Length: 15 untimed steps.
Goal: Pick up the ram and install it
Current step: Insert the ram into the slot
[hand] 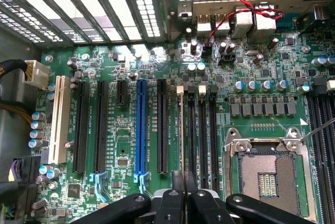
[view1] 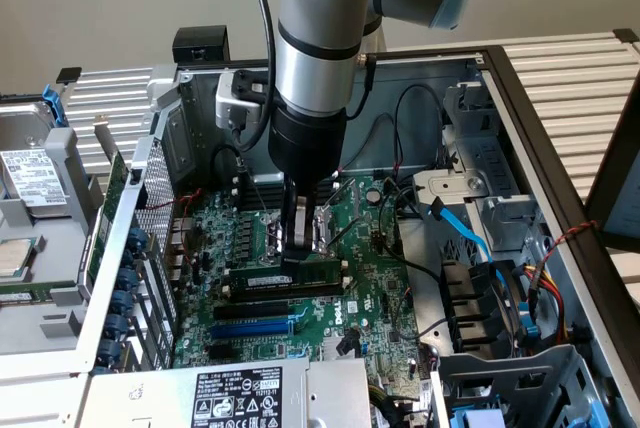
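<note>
Over the green motherboard (view1: 370, 278) in the open computer case, my gripper (view1: 300, 256) points straight down. It is shut on the ram (view1: 322, 270), a thin green stick with a label, held level along the black memory slots (view1: 280, 290) and low against them. Whether it sits in a slot I cannot tell. In the wrist view the ram (hand: 181, 130) appears edge-on as a thin pale line running out from between my black fingertips (hand: 177, 195), in line with a black slot with a white end clip (hand: 180, 89).
A long blue slot (view1: 255, 328) (hand: 140, 124) lies beside the black ones. The open CPU socket (hand: 267, 174) is on the other side of the memory slots. Blue cables (view1: 470, 238), a drive bay and the case walls (view1: 520, 118) surround the board. The power supply (view1: 235, 398) sits in front.
</note>
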{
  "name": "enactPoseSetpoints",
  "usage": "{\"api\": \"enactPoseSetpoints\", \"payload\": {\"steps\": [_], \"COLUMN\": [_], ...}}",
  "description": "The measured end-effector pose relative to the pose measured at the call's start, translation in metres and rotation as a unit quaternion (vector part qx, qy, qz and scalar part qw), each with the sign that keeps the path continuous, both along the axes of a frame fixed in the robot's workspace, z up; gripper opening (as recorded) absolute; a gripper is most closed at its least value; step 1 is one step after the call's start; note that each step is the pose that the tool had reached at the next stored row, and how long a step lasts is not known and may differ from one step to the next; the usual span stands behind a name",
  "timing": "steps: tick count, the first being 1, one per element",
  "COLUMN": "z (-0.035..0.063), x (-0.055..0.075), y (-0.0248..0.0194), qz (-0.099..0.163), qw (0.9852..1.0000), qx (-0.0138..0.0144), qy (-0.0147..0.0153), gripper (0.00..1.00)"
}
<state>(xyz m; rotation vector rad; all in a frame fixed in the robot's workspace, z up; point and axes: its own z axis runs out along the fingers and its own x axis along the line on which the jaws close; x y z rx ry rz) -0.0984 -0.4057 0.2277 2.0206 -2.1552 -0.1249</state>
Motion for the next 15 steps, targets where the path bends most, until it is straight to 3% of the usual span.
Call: {"api": "enactPoseSetpoints", "payload": {"steps": [5,6,8,9,15], "z": [0.0000,0.0000,0.0000,0.0000,0.0000], "x": [0.0000,0.0000,0.0000,0.0000,0.0000], "y": [0.0000,0.0000,0.0000,0.0000,0.0000], "qz": [0.000,0.000,0.000,0.000,0.000], "qw": [1.0000,1.0000,1.0000,1.0000,1.0000], "qx": [0.0000,0.0000,0.0000,0.0000,0.0000], "qy": [-0.0001,-0.0001,0.0000,0.0000,0.0000], "gripper": [0.13,0.19,0.19,0.26,0.26]}}
